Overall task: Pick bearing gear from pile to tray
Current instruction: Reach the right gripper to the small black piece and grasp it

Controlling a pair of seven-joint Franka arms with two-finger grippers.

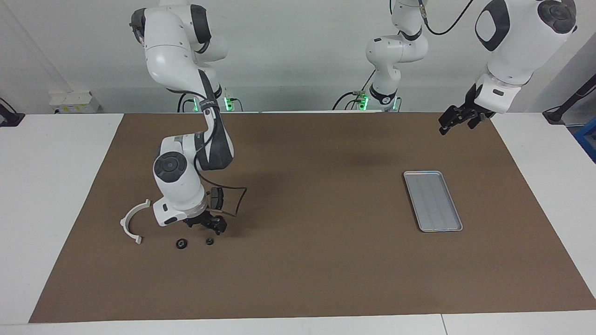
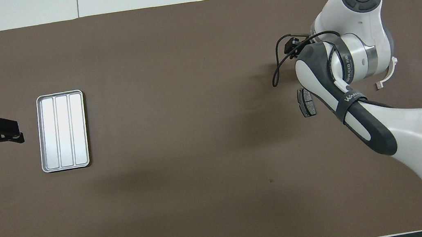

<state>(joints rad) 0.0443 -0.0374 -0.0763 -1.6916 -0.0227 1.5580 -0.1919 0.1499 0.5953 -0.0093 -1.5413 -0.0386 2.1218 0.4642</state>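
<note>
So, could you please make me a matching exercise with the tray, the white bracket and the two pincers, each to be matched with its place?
Things:
1. tray
2. white half-ring bracket
3. right pincer
4. left pincer

Places:
A. low, close above the small black rings
B. flat on the brown mat, toward the left arm's end, nothing in it
C. up in the air over the mat's short edge, idle
D. lying on the mat toward the right arm's end, beside the rings

Pairs: 1-B, 2-D, 3-A, 4-C

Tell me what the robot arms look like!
Both arms are white with dark grey joint caps. The right arm wears a grey band with white lettering and a looping black cable. The right gripper and the left gripper are black.
</note>
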